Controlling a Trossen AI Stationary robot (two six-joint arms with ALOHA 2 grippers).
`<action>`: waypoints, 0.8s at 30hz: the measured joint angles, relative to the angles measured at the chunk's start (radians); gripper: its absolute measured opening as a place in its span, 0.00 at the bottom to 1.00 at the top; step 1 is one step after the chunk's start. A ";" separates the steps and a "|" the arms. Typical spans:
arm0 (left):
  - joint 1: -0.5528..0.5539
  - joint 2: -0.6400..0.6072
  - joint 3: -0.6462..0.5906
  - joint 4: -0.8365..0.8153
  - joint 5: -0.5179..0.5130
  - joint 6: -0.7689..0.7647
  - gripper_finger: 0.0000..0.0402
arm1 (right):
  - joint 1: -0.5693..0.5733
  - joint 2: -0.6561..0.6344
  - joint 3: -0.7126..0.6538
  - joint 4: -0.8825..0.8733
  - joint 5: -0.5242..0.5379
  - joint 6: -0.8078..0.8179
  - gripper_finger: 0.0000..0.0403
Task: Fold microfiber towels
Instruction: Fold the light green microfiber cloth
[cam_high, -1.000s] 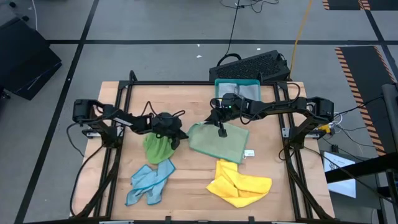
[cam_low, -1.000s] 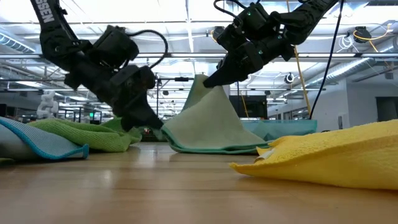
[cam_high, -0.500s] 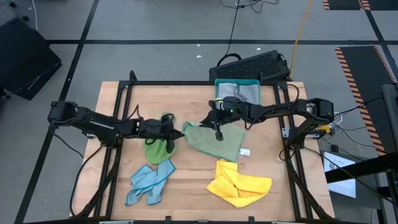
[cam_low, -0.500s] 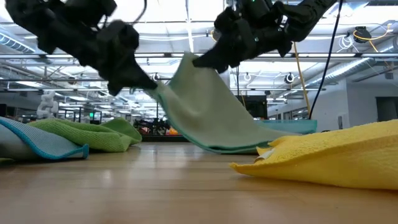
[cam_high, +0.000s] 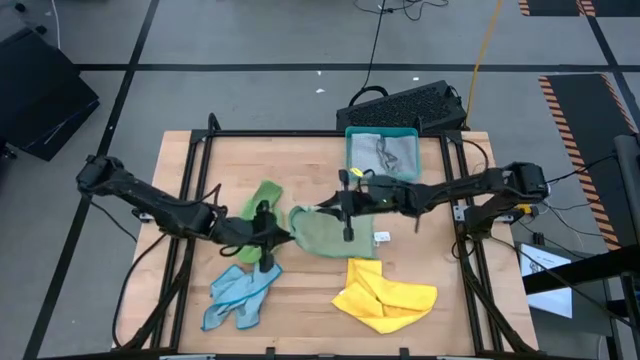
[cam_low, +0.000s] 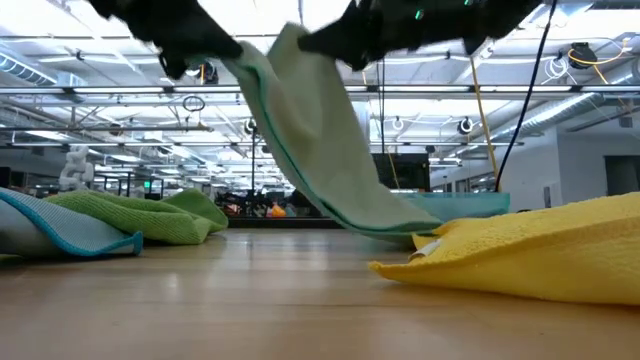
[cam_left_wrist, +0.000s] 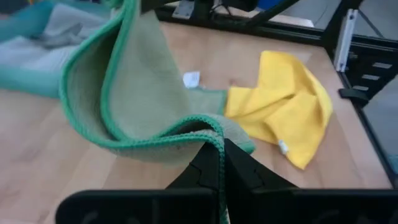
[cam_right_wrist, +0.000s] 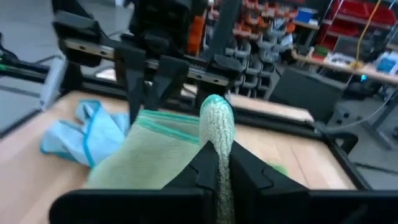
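Both the left gripper (cam_high: 268, 236) and right gripper (cam_high: 345, 208) pinch the limp pale green towel (cam_high: 325, 232) by its hemmed corners, best for soft cloth.

High view straight down on whole worktop (cam_high: 190, 300); low view level across it (very near surface); wrist views close in; all share the pale green towel (cam_high: 325, 230).

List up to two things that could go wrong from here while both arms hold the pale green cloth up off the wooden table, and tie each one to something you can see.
1. The pale green microfiber cloth hangs from thin edge pinches in the left tool and right tool; either corner might slip out.
2. Its trailing lower edge lies close to the crumpled yellow microfiber cloth and could drag it along.
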 joint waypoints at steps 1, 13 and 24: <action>-0.020 -0.001 0.023 -0.028 -0.021 0.000 0.01 | 0.023 -0.020 0.000 -0.014 0.023 -0.002 0.04; -0.232 -0.002 0.225 -0.080 -0.275 0.138 0.01 | 0.281 -0.158 0.000 0.030 0.148 0.139 0.04; -0.076 -0.006 0.250 -0.281 -0.712 0.186 0.01 | 0.118 -0.088 0.000 0.133 0.255 0.032 0.04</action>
